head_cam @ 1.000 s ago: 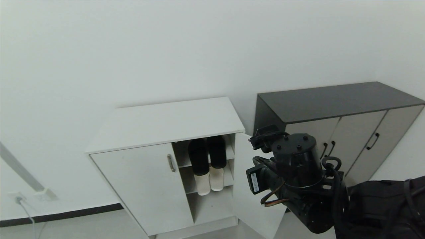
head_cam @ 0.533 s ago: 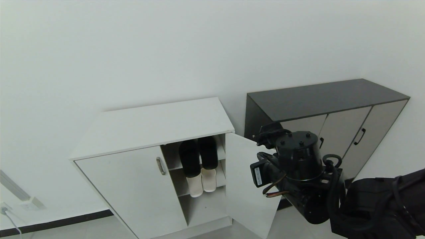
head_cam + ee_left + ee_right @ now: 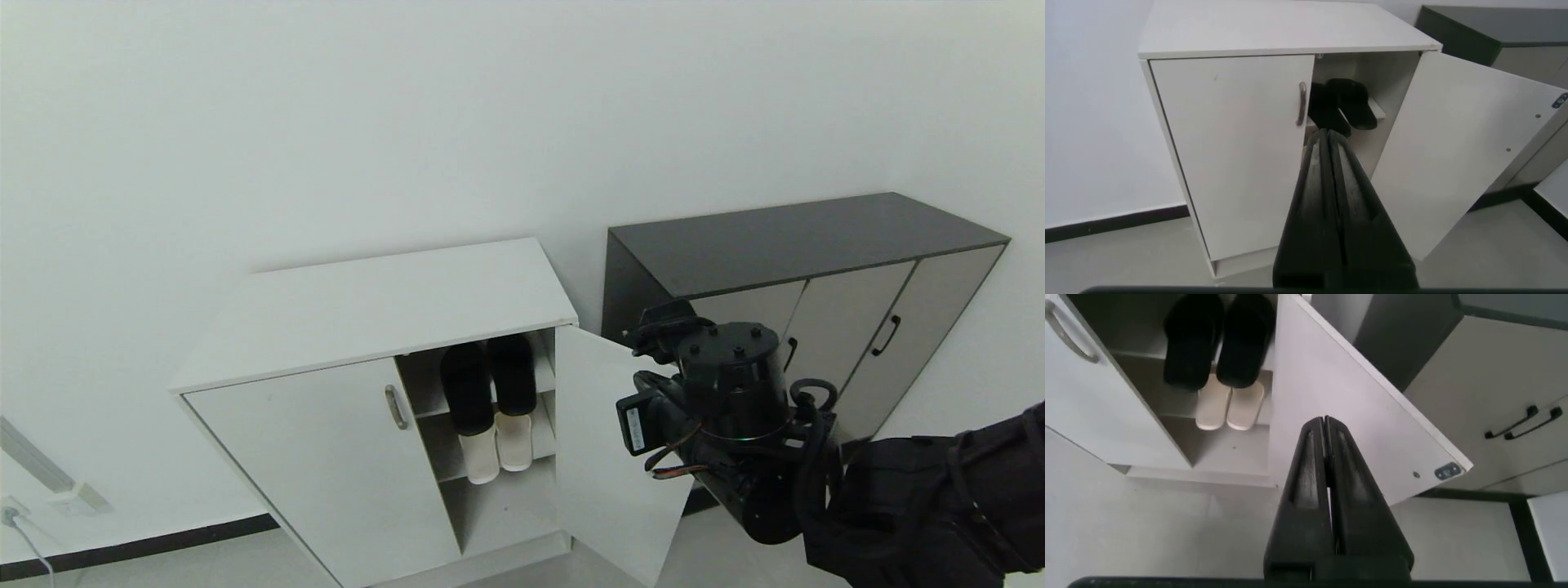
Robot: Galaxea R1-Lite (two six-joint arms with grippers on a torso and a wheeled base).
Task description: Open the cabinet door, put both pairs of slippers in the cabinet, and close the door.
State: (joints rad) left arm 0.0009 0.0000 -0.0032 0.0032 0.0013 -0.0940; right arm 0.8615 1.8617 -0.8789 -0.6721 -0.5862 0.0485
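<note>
plain white wall (image 3: 408,122) over a pale grey floor (image 3: 1118,261), with black skirting (image 3: 139,543) along the join. a wall socket (image 3: 10,516) with its cable sits low at the far left.

item 1: white cabinet (image 3: 384,302), standing against the wall. left door (image 3: 326,465) shut, with a metal handle (image 3: 396,407) upright near its inner edge. right door (image 3: 612,457) swung wide open on the cabinet's right side, leaving the shelves exposed.

item 2: black slippers (image 3: 486,380), one pair, side by side on the top shelf inside the cabinet. their ends jut past the shelf's front edge.

item 3: white slippers (image 3: 495,445), one pair, side by side on the shelf directly below the black pair.

item 4: dark cabinet (image 3: 808,245), dark top, grey doors all shut, black handles. it stands just beside the white cabinet, on that cabinet's right.

item 5: left gripper (image 3: 1327,135), fingers pressed flat together with nothing between them. it hangs in front of the white cabinet, apart from it, roughly in line with the shut door's handle edge.

item 6: right gripper (image 3: 1327,423), fingers likewise pressed together and holding nothing. it is poised by the open right door, near the door's free edge. whether it touches the panel cannot be told.
</note>
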